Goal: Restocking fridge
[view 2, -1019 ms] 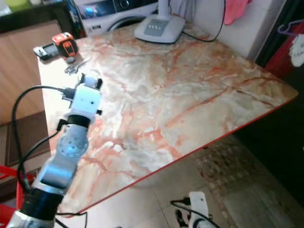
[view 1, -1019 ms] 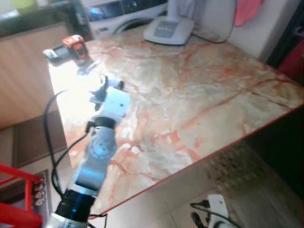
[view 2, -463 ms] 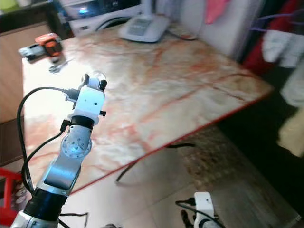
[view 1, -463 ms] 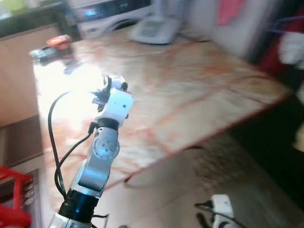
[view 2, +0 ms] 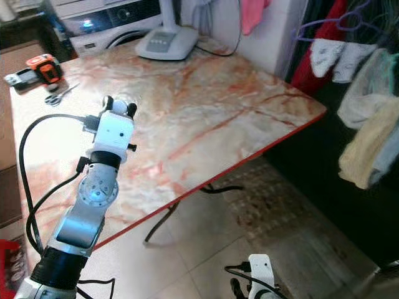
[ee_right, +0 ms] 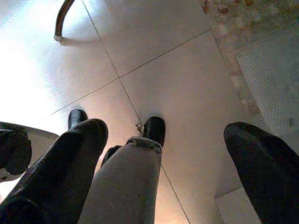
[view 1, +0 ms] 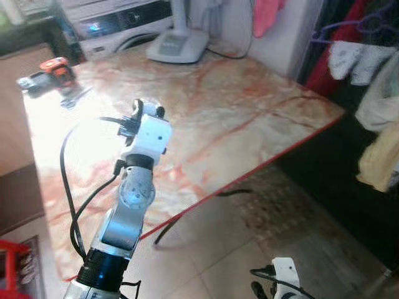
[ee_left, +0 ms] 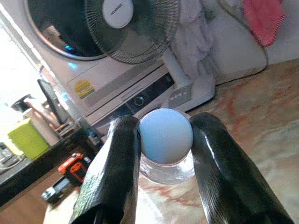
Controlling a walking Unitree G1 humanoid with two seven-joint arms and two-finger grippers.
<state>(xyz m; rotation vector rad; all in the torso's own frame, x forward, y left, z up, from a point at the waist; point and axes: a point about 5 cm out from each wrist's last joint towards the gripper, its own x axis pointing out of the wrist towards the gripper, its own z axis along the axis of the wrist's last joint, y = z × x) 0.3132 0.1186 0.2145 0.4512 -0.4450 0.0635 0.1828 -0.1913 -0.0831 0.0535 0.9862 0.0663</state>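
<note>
My left arm is raised over the marble table. Its left gripper is shut on a clear bottle with a pale blue cap, one black finger on each side of the neck. From the head, the left gripper shows above the table's near-left part, with the bottle top peeking out. My right gripper hangs low over the tiled floor, fingers wide apart and nothing between them.
A fan base, an orange tape measure and scissors lie on the far part of the table. A washing machine stands behind it. Clothes hang at the right. A patterned mat covers the floor beyond the table's edge.
The whole picture has swung right, bringing the hanging clothes into view, so the camera turned. The left arm keeps its pose and its hold on the bottle.
</note>
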